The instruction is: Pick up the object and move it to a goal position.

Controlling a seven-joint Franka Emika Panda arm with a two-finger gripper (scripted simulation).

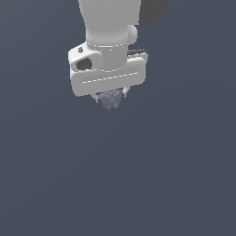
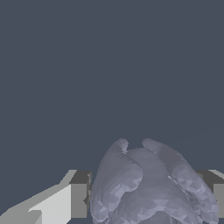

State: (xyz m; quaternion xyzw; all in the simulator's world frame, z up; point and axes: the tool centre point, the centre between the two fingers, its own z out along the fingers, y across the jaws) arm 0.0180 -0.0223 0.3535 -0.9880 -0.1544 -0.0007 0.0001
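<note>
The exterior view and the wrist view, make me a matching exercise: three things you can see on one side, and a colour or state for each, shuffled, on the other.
Things:
1. lump
2. end effector
3. background surface

Colour or state:
A. plain dark blue-grey
B. white, closed around something
C. greyish-purple, bumpy, gripped between the fingers

Pairs: 1-C, 2-B, 3-A

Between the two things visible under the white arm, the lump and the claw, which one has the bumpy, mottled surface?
The greyish-purple lump: its surface is knobbly and mottled, and it sits between the fingers of the claw, which is smooth and plain white.
</note>
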